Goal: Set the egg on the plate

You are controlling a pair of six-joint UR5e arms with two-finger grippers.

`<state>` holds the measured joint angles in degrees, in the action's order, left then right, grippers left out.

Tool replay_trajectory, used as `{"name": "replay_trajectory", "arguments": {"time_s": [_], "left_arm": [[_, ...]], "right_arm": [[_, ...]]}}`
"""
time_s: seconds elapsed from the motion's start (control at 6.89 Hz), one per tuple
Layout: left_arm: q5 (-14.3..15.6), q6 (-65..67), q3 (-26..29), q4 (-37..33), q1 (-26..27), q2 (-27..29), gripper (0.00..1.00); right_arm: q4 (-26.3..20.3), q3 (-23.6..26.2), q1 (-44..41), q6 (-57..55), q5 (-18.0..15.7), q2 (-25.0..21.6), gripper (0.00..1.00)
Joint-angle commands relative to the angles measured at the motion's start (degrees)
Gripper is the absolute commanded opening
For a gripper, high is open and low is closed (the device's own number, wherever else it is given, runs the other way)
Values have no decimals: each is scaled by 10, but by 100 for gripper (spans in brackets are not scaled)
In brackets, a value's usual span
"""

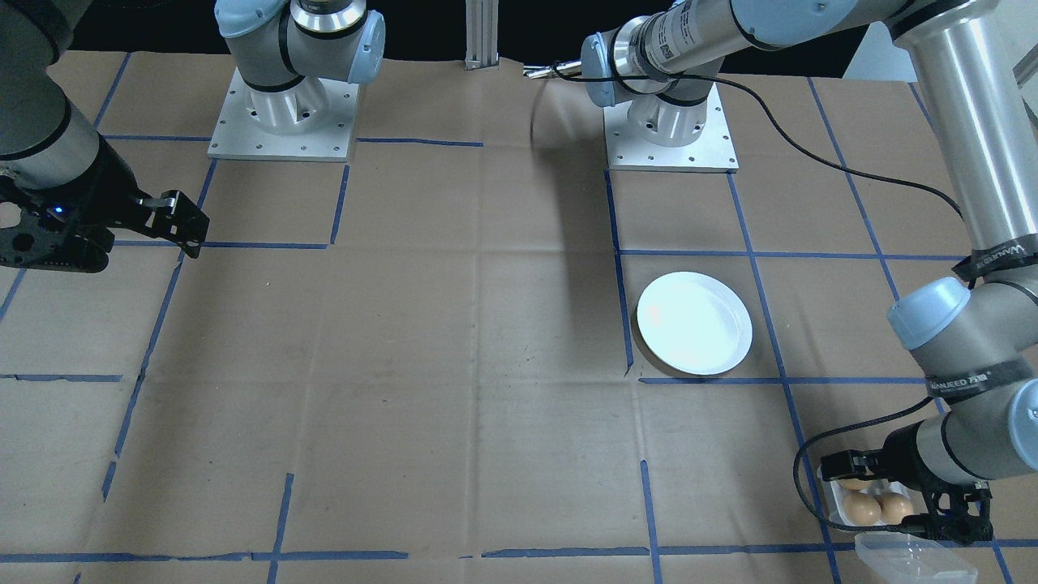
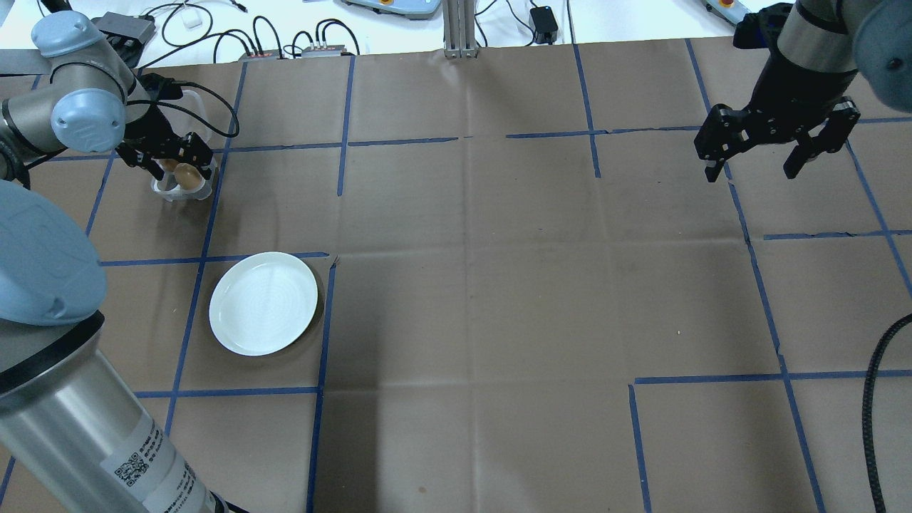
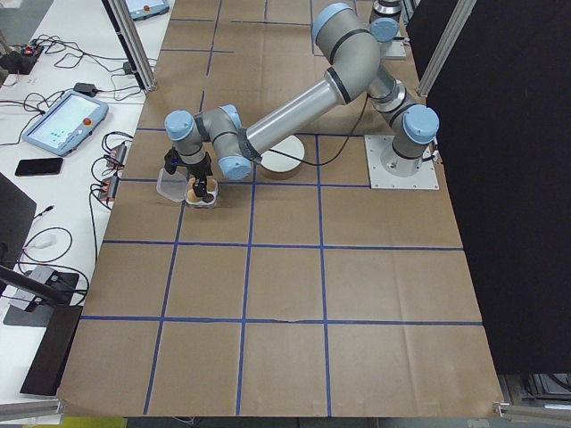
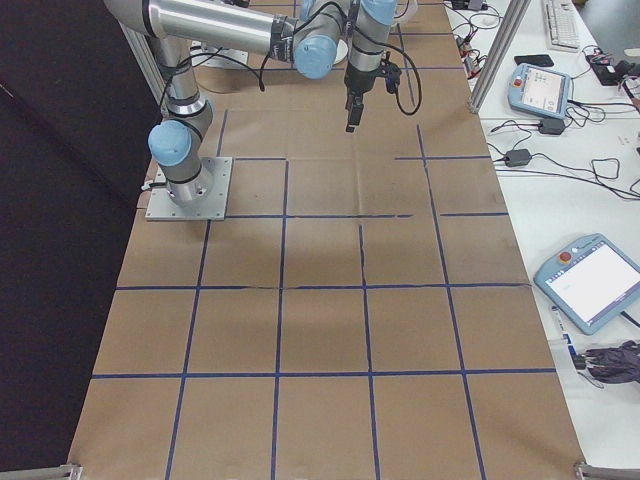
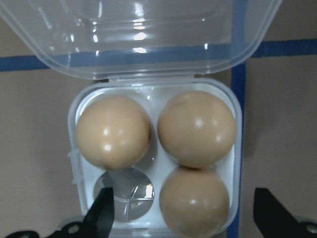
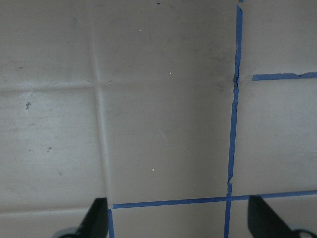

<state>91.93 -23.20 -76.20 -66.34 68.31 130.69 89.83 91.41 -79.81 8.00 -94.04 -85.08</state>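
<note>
Directly below my left gripper (image 5: pixel 181 218): an open egg tray (image 5: pixel 79 119), three brown eggs (image 5: pixel 196 129).
Clear lid (image 5: pixel 138 34) hinged back; white plate (image 2: pixel 263 303) nearby, bare. Both grippers' fingers (image 5: pixel 101 215) spread, holding nothing; right gripper (image 2: pixel 755 169) hovers well apart.

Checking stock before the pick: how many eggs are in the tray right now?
3. In the left wrist view of the egg tray: one egg upper left, one upper right, one lower right. The lower-left cup is empty. None hidden.

I see the egg tray (image 5: pixel 153 163) at my far left, with three eggs (image 5: pixel 195 129) in it and one compartment free. The plate (image 2: pixel 263 303) lies nearer to me, well apart from the tray.
</note>
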Motion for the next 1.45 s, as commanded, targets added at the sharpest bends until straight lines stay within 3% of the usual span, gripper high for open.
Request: {"name": "replay_trajectory", "arguments": {"time_s": [0.0,0.44,0.58,1.02,1.31], "left_arm": [[3,3,0,0,2,-4,91],[3,3,0,-1,2,-4,64],[2,4,0,-2,2,-4,64],[3,6,1,-6,2,-6,38],[3,7,0,-9,2,-12,27]], "right_arm": [[0,0,0,0,0,0,100],[0,0,0,0,0,0,100],[1,0,0,0,0,0,100],[0,0,0,0,0,0,100],[1,0,0,0,0,0,100]]}}
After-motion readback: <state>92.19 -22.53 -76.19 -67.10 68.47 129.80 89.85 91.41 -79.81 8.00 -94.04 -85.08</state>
